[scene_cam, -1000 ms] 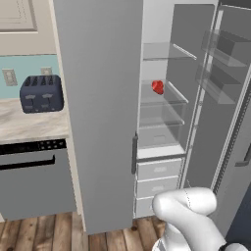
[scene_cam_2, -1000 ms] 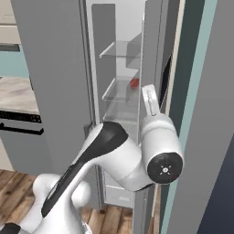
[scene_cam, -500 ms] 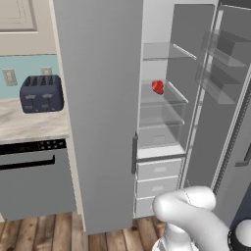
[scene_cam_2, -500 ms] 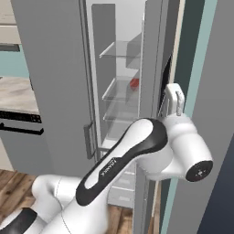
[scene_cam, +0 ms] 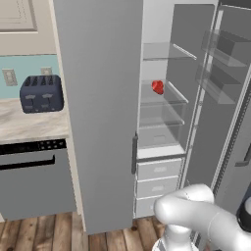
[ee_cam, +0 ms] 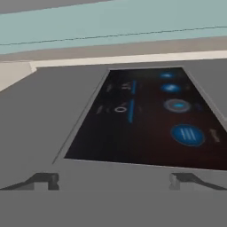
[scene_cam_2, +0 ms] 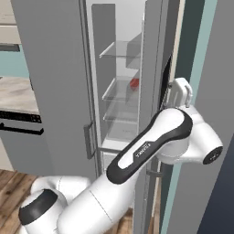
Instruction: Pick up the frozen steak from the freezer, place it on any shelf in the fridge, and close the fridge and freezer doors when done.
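Observation:
The frozen steak (scene_cam: 157,87) is a small red lump lying on a clear glass shelf (scene_cam: 169,99) in the middle of the open fridge (scene_cam: 179,54); the right base view shows the steak (scene_cam_2: 134,83) on the same shelf (scene_cam_2: 116,93). The freezer is hidden behind its tall grey door (scene_cam: 98,112), which stands shut. My gripper (ee_cam: 113,181) is open and empty, its fingertips (ee_cam: 44,180) wide apart. It faces the grey outer side of the open fridge door, close to a dark control panel (ee_cam: 146,119) with blue icons. My wrist (scene_cam_2: 179,93) sits just past that door's edge.
The open fridge door (scene_cam: 220,122) with its grey bins (scene_cam: 223,49) swings out on the right. White drawers (scene_cam: 159,169) fill the fridge's lower part. A dark toaster (scene_cam: 41,93) stands on the counter (scene_cam: 29,125) at left, above a grey appliance front (scene_cam: 34,179).
My arm has swung right and its elbow has risen, carrying the hand from in front of the fridge opening to beyond the open door's edge. The steak has stayed on its shelf.

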